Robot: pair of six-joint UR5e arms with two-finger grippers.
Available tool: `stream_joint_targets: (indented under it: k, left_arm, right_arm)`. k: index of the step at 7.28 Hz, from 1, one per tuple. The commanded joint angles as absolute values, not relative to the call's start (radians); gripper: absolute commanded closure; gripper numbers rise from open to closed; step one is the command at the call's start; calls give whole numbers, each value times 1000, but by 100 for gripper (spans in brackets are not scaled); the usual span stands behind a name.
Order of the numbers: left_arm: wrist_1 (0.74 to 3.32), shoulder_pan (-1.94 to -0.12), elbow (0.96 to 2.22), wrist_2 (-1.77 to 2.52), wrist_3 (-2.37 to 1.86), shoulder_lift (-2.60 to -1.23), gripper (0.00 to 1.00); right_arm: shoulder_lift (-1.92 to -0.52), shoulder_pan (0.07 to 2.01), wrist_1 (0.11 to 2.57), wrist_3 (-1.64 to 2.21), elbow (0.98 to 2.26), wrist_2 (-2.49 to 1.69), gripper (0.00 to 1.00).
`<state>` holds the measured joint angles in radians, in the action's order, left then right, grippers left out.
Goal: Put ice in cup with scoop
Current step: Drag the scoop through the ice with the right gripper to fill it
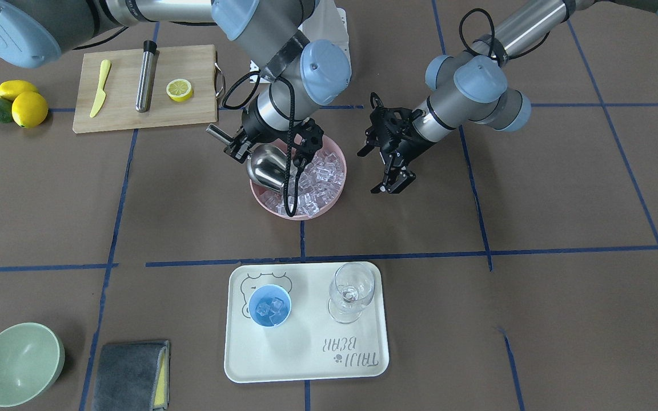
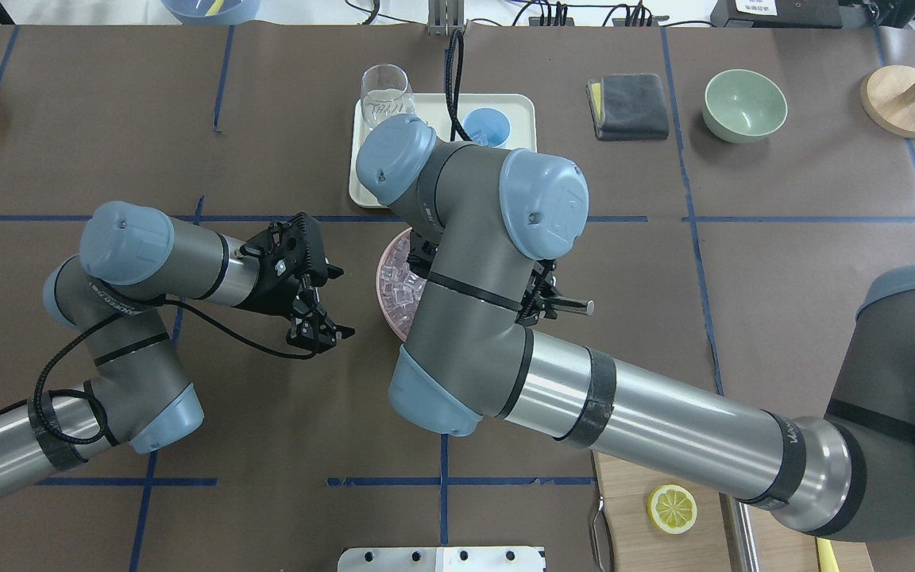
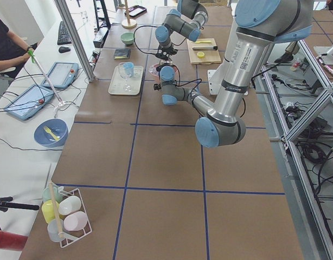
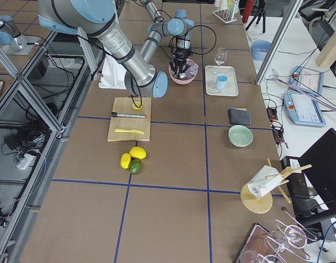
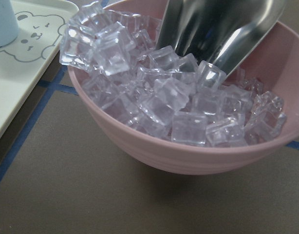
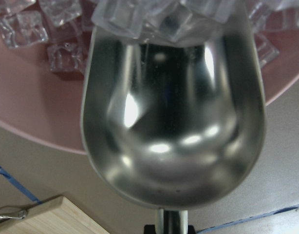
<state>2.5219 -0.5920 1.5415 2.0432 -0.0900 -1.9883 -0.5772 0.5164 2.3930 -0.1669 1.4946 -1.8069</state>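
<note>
My right gripper point(image 1: 241, 145) is shut on the rod handle of the steel scoop point(image 1: 266, 165). The scoop's open end dips into the ice point(image 1: 320, 171) in a pink bowl point(image 1: 300, 214). In the right wrist view the trough point(image 6: 174, 122) is bare, with cubes point(image 6: 159, 17) at its mouth. My left gripper point(image 1: 389, 165) is open and empty, just beside the bowl; it also shows in the overhead view point(image 2: 318, 310). The light-blue cup point(image 1: 269, 305) stands on a cream tray point(image 1: 306, 354) with a few cubes inside.
A clear wine glass point(image 1: 352, 291) stands on the tray beside the cup. A cutting board point(image 1: 192, 117) holds a yellow knife, a steel cylinder and half a lemon. Lemons and an avocado point(image 1: 17, 103), a green bowl point(image 1: 17, 362) and a grey cloth point(image 1: 132, 374) lie further off.
</note>
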Motion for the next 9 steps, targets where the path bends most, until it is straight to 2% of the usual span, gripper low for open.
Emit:
stream_joint_targets:
  k: [1,3,6,9]
  left_arm:
    - [2522,-591,1542,2043,-90,-1991,0]
    - [2520,-591,1545,2043,-91,-1994,0]
    - [2519,-594,1545,2043,-91,-1997,0]
    - [2517,-594,1545,2043,-91,-1997,0]
  right_arm:
    - [-626,522,2362,-167,1558,-1827,100]
    - [-678,520,2336,-149,1647,-1824,100]
    - [-690,520,2242,-85,1654,-1838,100]
    - [-753,514,2161,-60,1718,-1859,100]
